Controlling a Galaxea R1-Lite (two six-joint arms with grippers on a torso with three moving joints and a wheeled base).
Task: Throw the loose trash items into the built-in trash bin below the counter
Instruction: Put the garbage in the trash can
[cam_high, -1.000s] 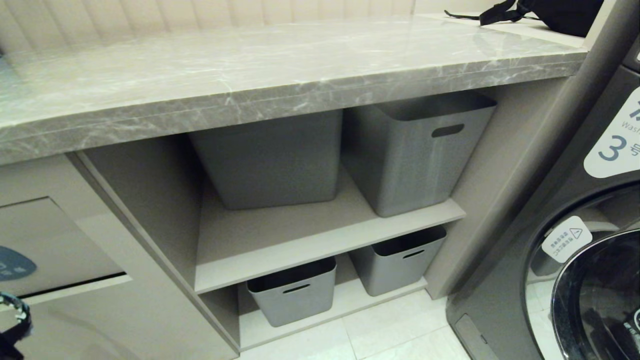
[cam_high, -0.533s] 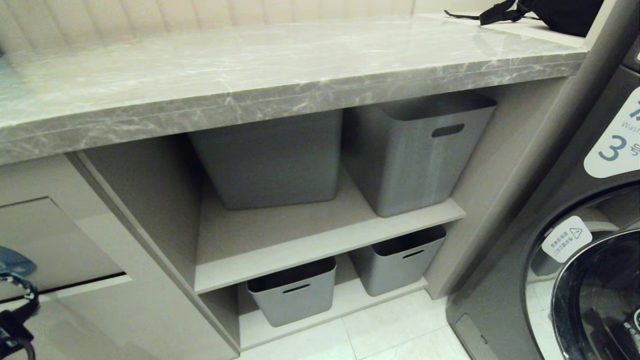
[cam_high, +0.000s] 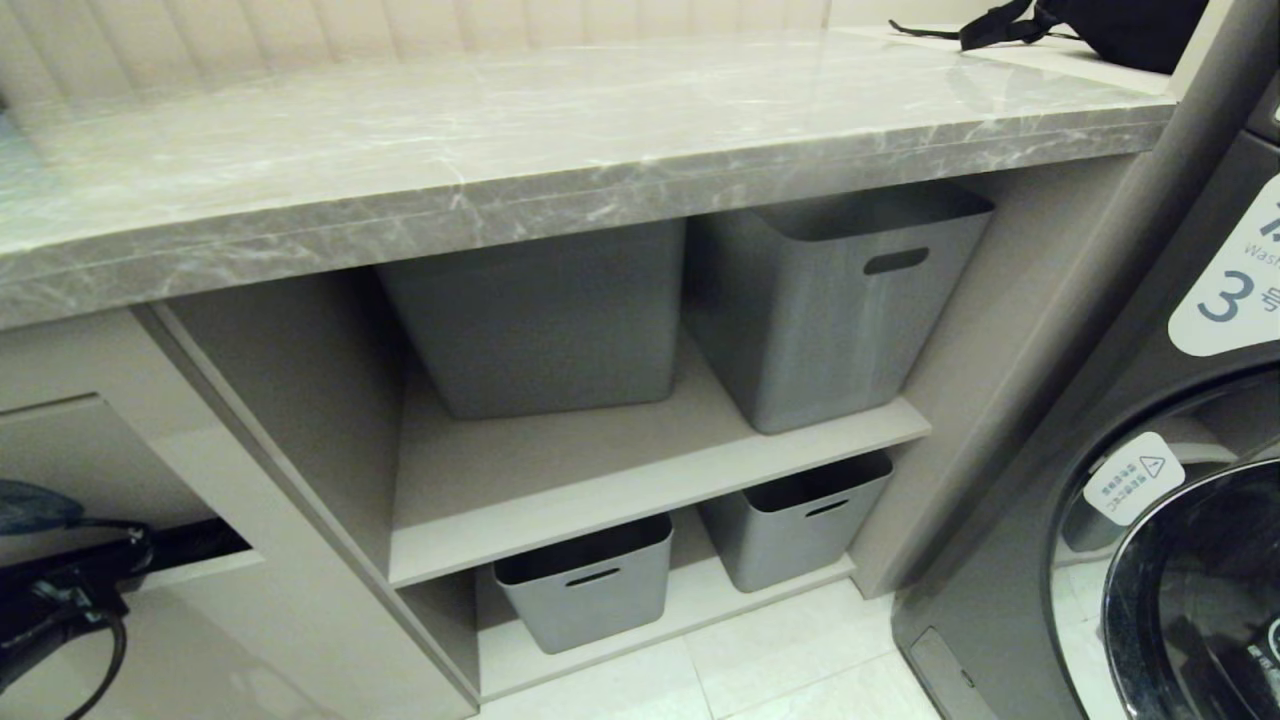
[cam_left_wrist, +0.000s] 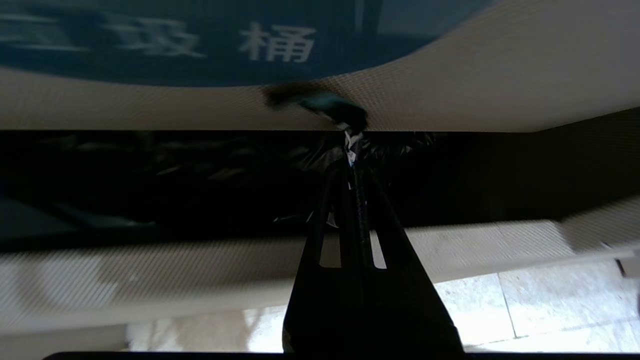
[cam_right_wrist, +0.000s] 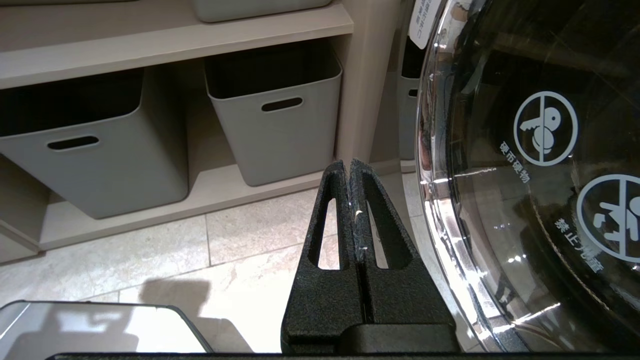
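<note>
trash scrap (cam_left_wrist: 332, 106) half hidden against bin flap (cam_left_wrist: 450, 85).

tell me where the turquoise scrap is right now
In the left wrist view, the turquoise scrap is pinched in the left gripper, at the flap of the built-in bin.

The counter (cam_high: 560, 150) is glossy grey marble-look stone with white veining. The grey tubs (cam_high: 830, 300) look like matt, smooth plastic, the bin flap (cam_left_wrist: 450, 95) is finely textured beige laminate. The washing machine door (cam_right_wrist: 540, 165) is shiny glass.
</note>
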